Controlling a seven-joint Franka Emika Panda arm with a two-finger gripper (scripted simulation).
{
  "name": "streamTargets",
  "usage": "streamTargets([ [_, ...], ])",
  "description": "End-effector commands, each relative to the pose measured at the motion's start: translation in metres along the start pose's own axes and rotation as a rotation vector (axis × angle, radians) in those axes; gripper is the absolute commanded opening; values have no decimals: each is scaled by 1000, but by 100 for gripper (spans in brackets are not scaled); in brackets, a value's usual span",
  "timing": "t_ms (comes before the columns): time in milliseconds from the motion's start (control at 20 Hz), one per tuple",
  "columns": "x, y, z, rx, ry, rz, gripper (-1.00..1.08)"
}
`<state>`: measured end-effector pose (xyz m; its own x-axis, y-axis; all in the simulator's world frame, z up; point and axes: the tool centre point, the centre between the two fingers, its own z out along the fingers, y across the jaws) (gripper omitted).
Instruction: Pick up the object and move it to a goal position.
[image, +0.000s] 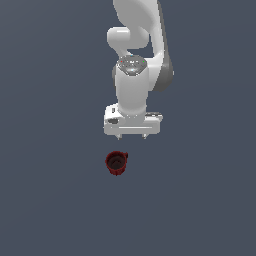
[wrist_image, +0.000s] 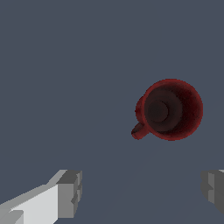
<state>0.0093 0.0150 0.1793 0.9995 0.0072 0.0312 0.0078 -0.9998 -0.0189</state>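
Observation:
A small dark red mug with a dark interior stands upright on the grey surface, its small handle toward the exterior view's right. It also shows in the wrist view, seen from above, handle to one side. My white gripper hangs above the surface, points down and sits a little behind and to the exterior view's right of the mug. It is open and empty. In the wrist view its two grey fingertips stand wide apart, and the mug lies beyond them, not between them.
The flat dark grey surface spreads all around the mug. The white arm rises behind the gripper toward the top of the exterior view. No other object shows.

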Motion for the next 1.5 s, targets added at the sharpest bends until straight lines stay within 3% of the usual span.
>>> streamTargets([
  [0, 0, 0, 0, 0, 0, 0, 28],
  [750, 0, -7, -2, 7, 8, -34, 28],
  [1450, 3, 9, 13, -14, 20, -297, 28],
])
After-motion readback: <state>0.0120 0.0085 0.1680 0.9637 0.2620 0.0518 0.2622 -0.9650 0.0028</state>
